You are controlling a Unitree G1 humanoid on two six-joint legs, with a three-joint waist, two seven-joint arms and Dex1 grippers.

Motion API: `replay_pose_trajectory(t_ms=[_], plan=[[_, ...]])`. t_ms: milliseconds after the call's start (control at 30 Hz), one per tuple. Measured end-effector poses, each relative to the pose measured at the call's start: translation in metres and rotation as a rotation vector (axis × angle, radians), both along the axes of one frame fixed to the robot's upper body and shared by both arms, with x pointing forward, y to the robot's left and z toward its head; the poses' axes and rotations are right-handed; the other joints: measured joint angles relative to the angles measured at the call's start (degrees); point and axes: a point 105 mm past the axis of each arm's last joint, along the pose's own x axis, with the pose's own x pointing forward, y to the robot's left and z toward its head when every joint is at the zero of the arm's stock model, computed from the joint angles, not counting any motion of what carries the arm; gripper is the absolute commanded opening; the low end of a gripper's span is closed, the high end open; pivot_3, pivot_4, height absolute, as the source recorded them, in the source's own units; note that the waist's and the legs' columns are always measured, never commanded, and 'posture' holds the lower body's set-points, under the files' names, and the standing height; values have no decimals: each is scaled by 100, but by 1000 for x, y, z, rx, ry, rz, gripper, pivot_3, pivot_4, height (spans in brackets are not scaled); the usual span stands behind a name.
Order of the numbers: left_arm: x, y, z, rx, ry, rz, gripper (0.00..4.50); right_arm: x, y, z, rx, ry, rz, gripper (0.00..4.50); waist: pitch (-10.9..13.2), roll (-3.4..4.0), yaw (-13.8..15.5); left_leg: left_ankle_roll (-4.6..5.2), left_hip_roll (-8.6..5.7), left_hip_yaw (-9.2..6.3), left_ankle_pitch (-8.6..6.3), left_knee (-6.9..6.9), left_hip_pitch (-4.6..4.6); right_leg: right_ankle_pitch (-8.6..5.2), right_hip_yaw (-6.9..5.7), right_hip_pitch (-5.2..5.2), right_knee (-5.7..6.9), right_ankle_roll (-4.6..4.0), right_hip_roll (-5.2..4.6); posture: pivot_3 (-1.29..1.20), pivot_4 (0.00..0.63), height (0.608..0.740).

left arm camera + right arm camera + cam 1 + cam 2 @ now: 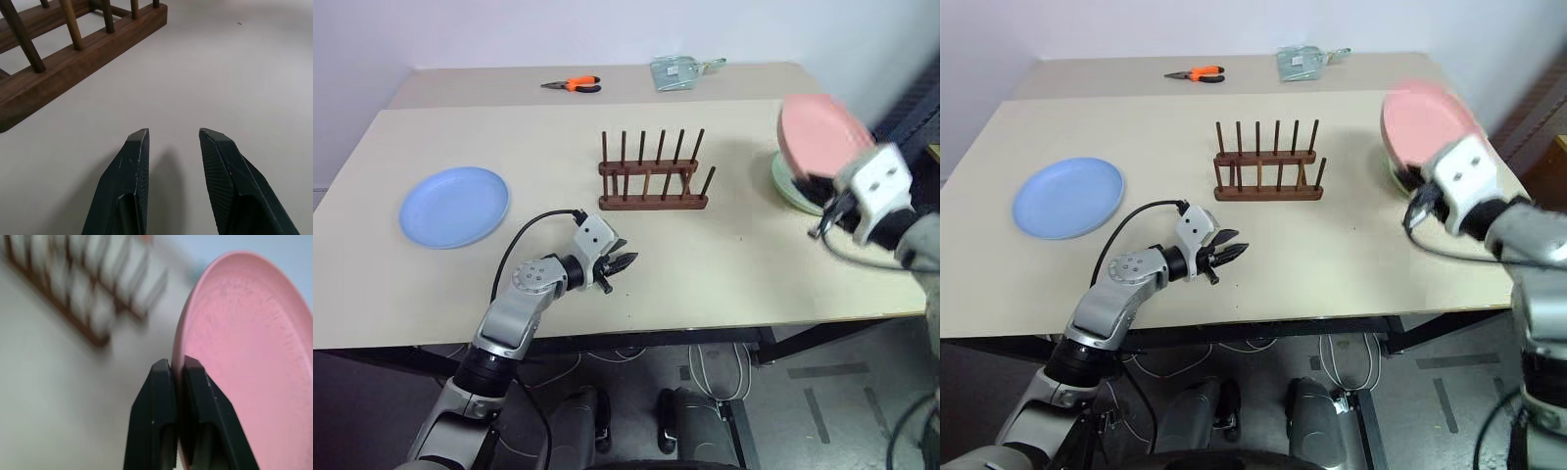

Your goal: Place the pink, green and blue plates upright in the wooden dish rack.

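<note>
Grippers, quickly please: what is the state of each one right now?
Left gripper: open, holding nothing, above the table near the wooden rack.
Right gripper: closed on the rim of the pink plate, lifted.

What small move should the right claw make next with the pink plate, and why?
Probably carry it left toward the wooden dish rack. The right claw is shut on the pink plate's rim and holds it up above the green plate, while every slot in the rack stands empty. The left claw hovers in front of the rack, holding nothing.
</note>
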Motion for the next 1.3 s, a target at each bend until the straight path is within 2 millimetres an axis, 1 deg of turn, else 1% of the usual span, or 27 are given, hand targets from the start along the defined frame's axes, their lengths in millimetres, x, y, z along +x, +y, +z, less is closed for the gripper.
replay_pose_trajectory(t_ms=[67,100,167,200,267,333,467,567,700,767,800,867,933,967,1033,1067,1133,1200,1233,1300], plan=[[0,-1,0,-6,2,0,1648,2,34,40,283,-49,172,51,1,-1,-18,-4,3,-2,2,0,-1,1,0,-4,3,-3,0,0,150,740],[0,-5,2,-18,-1,-9,1648,2,46,53,372,-53,241,51,0,0,8,-5,2,-2,3,-1,-3,1,-2,-5,4,-3,-3,0,150,740],[0,-4,3,-22,-1,-7,1648,10,66,69,558,2,349,51,-2,-7,49,-4,-3,-7,2,0,-9,1,-8,-3,0,-3,-7,0,150,740],[-1,-4,3,-25,-1,-8,1648,14,70,70,606,38,368,51,-2,-7,84,0,-11,-7,0,0,-12,1,-9,-4,-1,-2,-15,0,150,740],[-1,-2,3,-31,2,-2,1648,27,74,64,712,148,391,51,-1,-5,150,8,-22,-5,-5,1,-15,2,-10,-5,-2,-1,-26,0,150,740],[-1,3,2,-31,10,13,1648,40,77,57,794,242,395,51,-1,-5,153,13,-26,-2,-8,1,-19,2,-12,-6,-3,-1,-29,0,150,740],[-6,5,5,-57,12,18,1648,59,70,42,871,342,341,51,0,-4,138,15,-27,2,-8,0,-20,1,-14,-7,-1,2,-27,0,150,740],[-9,3,11,-77,6,9,1648,67,66,31,904,391,317,51,0,-2,116,15,-26,5,-7,0,-19,0,-13,-9,1,3,-23,0,150,740],[-10,3,13,-78,-1,5,1648,77,64,24,938,435,295,51,0,-2,91,14,-22,9,-6,0,-18,0,-12,-10,3,4,-6,0,150,740],[-10,3,13,-78,0,5,1648,81,63,23,955,448,290,696,0,-2,69,14,-20,10,-6,0,-18,0,-12,-11,3,4,-4,0,150,740],[-10,3,13,-78,0,5,1648,83,63,23,960,450,286,917,0,-2,34,14,-19,11,-6,0,-18,0,-11,-11,3,4,-4,0,150,740],[-10,3,13,-80,2,4,1648,86,60,24,945,420,260,1878,0,-2,21,13,-19,11,-6,0,-18,0,-11,-11,3,4,-4,0,150,740],[-10,3,13,-81,8,4,1648,90,59,24,895,375,225,2870,0,-2,13,13,-19,11,-5,0,-19,0,-10,-12,4,4,-3,0,150,740],[-10,2,12,-82,11,3,1648,91,58,24,854,344,202,2870,0,-2,12,13,-19,12,-5,-1,-19,0,-8,-14,4,4,-3,0,150,740],[-11,2,12,-84,17,1,1648,87,49,26,681,206,135,2870,0,-2,46,14,-21,10,-6,-1,-22,-5,-6,-14,3,12,-3,0,150,740],[-11,3,12,-81,18,3,1648,84,44,29,630,153,117,2870,1,-2,44,15,-23,11,-7,-1,-24,-6,-6,-15,3,14,-4,0,150,740],[-11,3,12,-83,19,2,1648,77,27,35,566,66,66,2870,0,-2,48,16,-23,11,-7,0,-24,-6,-6,-14,2,14,-6,0,150,740],[-13,3,12,-85,16,1,1648,69,1,38,537,8,-7,2870,0,-3,59,15,-23,11,-7,0,-23,-6,-6,-12,1,14,-6,0,150,740],[-14,4,11,-84,19,2,1648,66,-14,34,516,-2,-56,2870,0,-3,65,15,-23,11,-7,0,-21,-6,-5,-10,0,14,-6,0,150,740],[-15,6,8,-79,28,8,1648,61,-42,17,418,9,-172,2870,0,-3,67,15,-23,12,-7,0,-18,-6,-4,-9,-1,14,-7,0,150,740]])
